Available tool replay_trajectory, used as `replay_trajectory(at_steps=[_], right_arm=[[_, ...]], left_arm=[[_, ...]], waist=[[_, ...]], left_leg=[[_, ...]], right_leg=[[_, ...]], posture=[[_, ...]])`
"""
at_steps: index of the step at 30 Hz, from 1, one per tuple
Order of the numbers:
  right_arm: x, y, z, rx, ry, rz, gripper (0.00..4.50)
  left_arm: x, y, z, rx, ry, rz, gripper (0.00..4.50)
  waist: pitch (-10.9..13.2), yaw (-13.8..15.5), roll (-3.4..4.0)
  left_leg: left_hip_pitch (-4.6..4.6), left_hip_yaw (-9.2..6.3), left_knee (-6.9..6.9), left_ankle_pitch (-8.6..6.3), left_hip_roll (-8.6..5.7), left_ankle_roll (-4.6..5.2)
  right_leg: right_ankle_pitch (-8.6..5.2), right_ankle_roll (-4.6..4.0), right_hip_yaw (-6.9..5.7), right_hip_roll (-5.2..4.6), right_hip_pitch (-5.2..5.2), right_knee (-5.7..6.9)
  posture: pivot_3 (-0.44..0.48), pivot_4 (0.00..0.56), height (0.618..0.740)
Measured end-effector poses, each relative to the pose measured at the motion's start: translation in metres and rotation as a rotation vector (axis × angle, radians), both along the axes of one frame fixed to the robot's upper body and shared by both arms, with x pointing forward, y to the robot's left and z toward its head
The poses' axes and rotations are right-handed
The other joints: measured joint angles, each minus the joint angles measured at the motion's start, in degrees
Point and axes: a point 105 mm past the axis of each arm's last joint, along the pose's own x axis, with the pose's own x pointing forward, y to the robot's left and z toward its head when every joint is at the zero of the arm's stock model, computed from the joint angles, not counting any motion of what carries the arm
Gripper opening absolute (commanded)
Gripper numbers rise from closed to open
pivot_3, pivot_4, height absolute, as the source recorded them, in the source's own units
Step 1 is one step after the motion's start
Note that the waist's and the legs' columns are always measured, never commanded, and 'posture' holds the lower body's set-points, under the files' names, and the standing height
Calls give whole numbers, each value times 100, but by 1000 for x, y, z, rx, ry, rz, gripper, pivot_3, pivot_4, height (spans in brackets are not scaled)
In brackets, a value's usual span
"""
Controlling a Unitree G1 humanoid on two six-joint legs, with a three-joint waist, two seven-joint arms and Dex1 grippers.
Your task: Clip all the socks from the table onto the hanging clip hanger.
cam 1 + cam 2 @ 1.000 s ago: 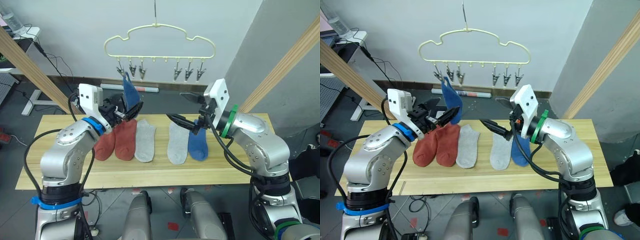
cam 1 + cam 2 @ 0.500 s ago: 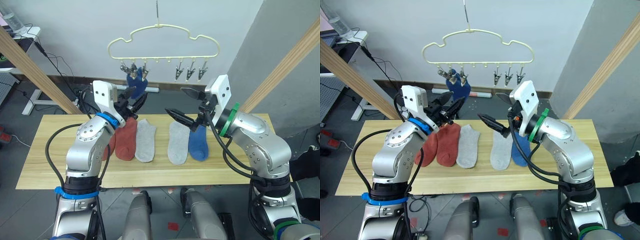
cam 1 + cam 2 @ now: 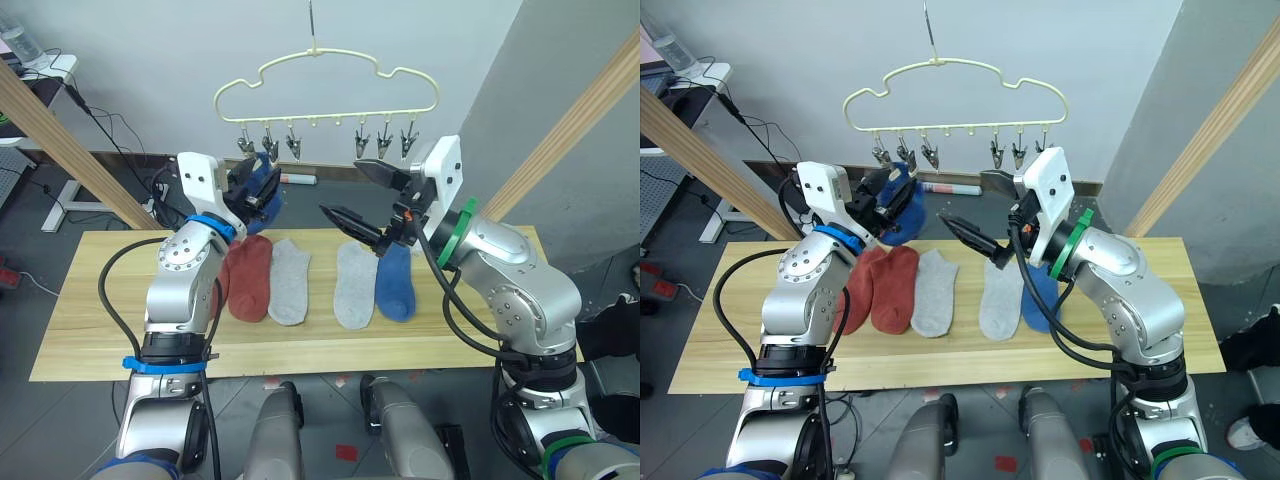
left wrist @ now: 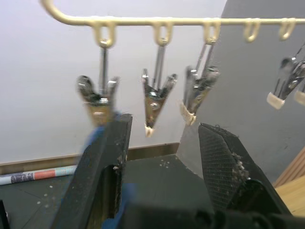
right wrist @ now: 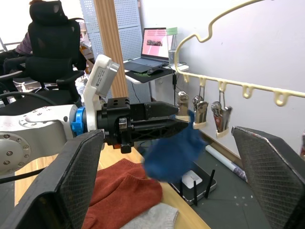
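The pale yellow clip hanger (image 3: 325, 85) hangs above the table's (image 3: 100, 300) far edge, its metal clips (image 4: 155, 102) in a row. My left gripper (image 3: 260, 188) is raised to the leftmost clips, fingers apart. A blue sock (image 3: 266, 186) dangles, blurred, against one finger just under the first clip (image 4: 97, 100); whether that clip holds it I cannot tell. My right gripper (image 3: 342, 186) is wide open and holds nothing, right of the sock and below the middle clips. On the table lie two rust-red socks (image 3: 248, 278), two grey socks (image 3: 290, 282) (image 3: 355, 285) and another blue sock (image 3: 395, 285).
Slanted wooden poles (image 3: 60, 140) (image 3: 580, 130) flank the table on both sides. Behind it are the floor with cables and a rolled item (image 3: 295, 178). The right wrist view shows a desk with a laptop (image 5: 150, 50) and a black office chair (image 5: 57, 43).
My left arm moved a little, still near the leftmost clips, and its fingers now stand apart. My right gripper rose.
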Motion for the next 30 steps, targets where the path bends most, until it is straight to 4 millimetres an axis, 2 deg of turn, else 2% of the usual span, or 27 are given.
replay_trajectory(at_steps=[3,9,12,14,30], right_arm=[[0,1,0,1,-2,-1,4500],[2,0,5,8,-15,-20,4500],[1,1,8,11,-25,-18,4500],[2,1,8,11,-25,-21,4500],[3,-2,8,4,-27,-37,4500]], left_arm=[[2,-1,5,2,-22,-3,2403],[7,-1,3,-1,-12,-12,2403],[9,-2,6,-5,-24,-18,1804],[9,-3,5,-6,-26,-23,1233],[17,-1,6,-8,-21,-7,1233]], waist=[[0,-11,0],[0,-33,0],[0,-37,0],[0,-41,0],[0,-54,0]], left_leg=[[0,2,1,0,0,0],[0,1,1,0,0,0],[0,1,1,0,0,0],[0,1,1,0,0,0],[0,1,3,0,0,0]], right_leg=[[0,0,2,0,0,0],[0,0,1,0,0,2],[0,0,0,0,0,1],[0,0,1,0,0,1],[0,0,1,0,0,3]], posture=[[-102,310,740],[-110,311,740],[-112,310,740],[-117,309,740],[-123,308,740]])
